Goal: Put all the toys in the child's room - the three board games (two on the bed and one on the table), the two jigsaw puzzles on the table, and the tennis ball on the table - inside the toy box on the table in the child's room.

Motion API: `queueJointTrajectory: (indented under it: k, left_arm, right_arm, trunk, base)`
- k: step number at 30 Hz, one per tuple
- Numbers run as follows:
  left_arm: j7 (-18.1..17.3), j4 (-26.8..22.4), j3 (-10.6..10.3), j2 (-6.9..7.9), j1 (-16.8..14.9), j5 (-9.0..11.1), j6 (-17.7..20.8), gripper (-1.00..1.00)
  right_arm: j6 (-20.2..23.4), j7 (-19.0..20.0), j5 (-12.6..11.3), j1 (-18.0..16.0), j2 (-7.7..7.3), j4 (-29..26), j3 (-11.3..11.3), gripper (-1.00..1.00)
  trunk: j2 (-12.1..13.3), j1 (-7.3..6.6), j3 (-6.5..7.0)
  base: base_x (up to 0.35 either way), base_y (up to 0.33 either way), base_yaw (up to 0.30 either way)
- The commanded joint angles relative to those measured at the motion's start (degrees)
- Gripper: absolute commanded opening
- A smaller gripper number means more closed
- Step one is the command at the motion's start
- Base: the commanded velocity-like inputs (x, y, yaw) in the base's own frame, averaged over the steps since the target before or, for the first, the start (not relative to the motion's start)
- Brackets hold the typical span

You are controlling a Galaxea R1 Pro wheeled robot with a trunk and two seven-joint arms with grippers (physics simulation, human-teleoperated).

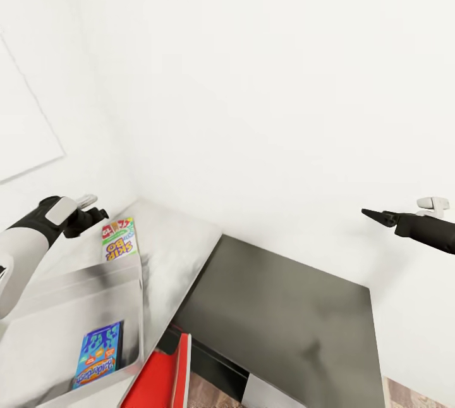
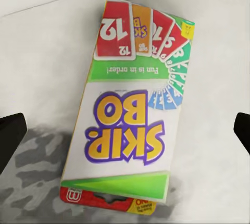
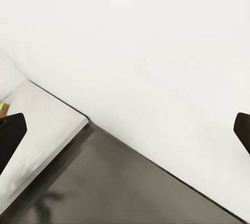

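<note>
Head view first: the left gripper (image 1: 95,212) hangs over the far end of the pale table (image 1: 170,237), just above the Skip-Bo box (image 1: 120,239), which lies flat on the tabletop beside the far wall of the toy box (image 1: 140,307). A blue game box (image 1: 98,354) already rests inside the toy box. A red box (image 1: 165,376) leans at the table's near edge, and a dark slab (image 1: 291,319) sits beside the table. The right gripper (image 1: 379,216) is held out in the air well off to the right, over nothing of the task's.

Left wrist view: the Skip-Bo box (image 2: 130,114) lies flat between the two dark fingertips (image 2: 10,135), which stand wide apart at either edge of the picture, with nothing between them but the box below. I'd judge the grasp is next. The box sits slightly skewed to the fingers, so a small wrist turn should square them to its long sides before descending. Flat on the table, it offers only thin edges, so the fingers must reach right down to the surface.

Right wrist view: the fingertips (image 3: 11,135) are spread, empty, looking at the table edge (image 3: 57,125), the dark slab (image 3: 120,187) and the white wall (image 3: 156,36). That arm is best kept clear.
</note>
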Motion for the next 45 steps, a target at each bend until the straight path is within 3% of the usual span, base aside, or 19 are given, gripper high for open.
queueJointTrajectory:
  k: [1,5,13,22,28,31,45]
  left_arm:
    - [0.45,-0.26,-0.44,0.08,-0.08,0.6,0.69,1.0]
    - [0.58,-2.19,-0.59,0.72,-0.19,0.61,4.17,1.0]
    - [0.71,-9.08,-2.42,1.34,-0.3,-1.87,11.71,1.0]
    - [2.05,-10.5,-2.64,2.29,-0.6,-3.71,13.76,1.0]
    - [2.18,-10.68,-2.44,2.17,-1.6,-4.05,17.66,1.0]
    - [2.18,-10.74,-2.43,2.28,-1.68,-4.04,17.94,1.0]
    - [2.15,-11.89,-2.34,2.37,-1.75,-3.97,18.21,1.0]
  right_arm:
    - [0.22,0.33,0.17,-0.07,-0.01,-0.01,-0.04,1.0]
    - [0.22,0.33,0.17,-0.07,-0.01,-0.01,0.0,1.0]
    - [0.22,0.33,0.17,-0.07,-0.01,-0.01,-0.04,1.0]
    - [0.22,0.33,0.17,-0.07,-0.01,-0.01,-0.06,1.0]
    - [0.22,0.33,0.17,-0.07,0.0,-0.01,-0.06,1.0]
    - [0.22,0.33,0.17,-0.07,0.02,-0.01,-0.12,1.0]
    - [0.21,0.33,0.17,0.02,0.25,-0.01,-0.25,1.0]
  trunk:
    - [-0.12,0.03,-0.21]
    - [-0.12,0.03,-0.58]
    - [-0.12,0.03,-1.31]
    - [-0.12,0.03,-2.12]
    - [-0.92,0.47,-3.03]
    - [-1.73,0.91,-3.59]
    - [-1.73,0.91,-3.68]
  base:
    - [0.0,0.0,0.0]
    - [0.0,0.0,0.0]
    - [0.0,0.0,0.0]
    - [0.0,0.0,0.0]
    - [0.0,0.0,0.0]
    - [0.0,0.0,0.0]
    - [0.0,0.0,-0.032]
